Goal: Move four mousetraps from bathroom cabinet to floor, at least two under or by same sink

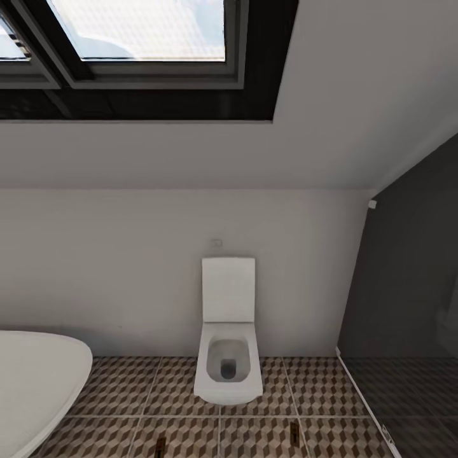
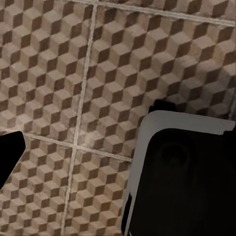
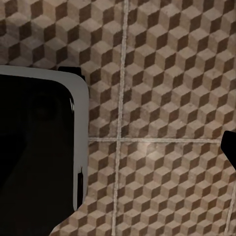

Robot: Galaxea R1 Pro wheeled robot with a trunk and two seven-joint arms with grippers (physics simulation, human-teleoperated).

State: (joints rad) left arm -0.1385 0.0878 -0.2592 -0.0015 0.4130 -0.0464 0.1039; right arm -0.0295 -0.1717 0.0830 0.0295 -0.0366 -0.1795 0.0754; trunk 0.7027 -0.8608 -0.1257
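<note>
The bathroom floor [image 1: 178, 394] of brown, beige and white cube tiles runs along the lower part of the head view. Two small dark narrow things [image 1: 160, 446] [image 1: 294, 433] sit on the tiles at the bottom edge, too small to tell whether they are mousetraps. The cabinet and the bathroom sink are out of view. Both wrist views look down on the tiled floor [image 2: 98, 59] [image 3: 167, 73]. A dark fingertip [image 2: 9, 157] shows at the edge of the left wrist view, and another fingertip [image 3: 231, 150] in the right wrist view. Nothing shows held by either.
A white toilet [image 1: 228, 356] stands against the back wall with its lid up. A rounded white bathtub [image 1: 35, 381] is at the left, a dark glass wall [image 1: 407, 305] at the right, a window [image 1: 140, 38] overhead. The robot's black, grey-rimmed base [image 2: 187, 177] [image 3: 34, 147] is beside each wrist.
</note>
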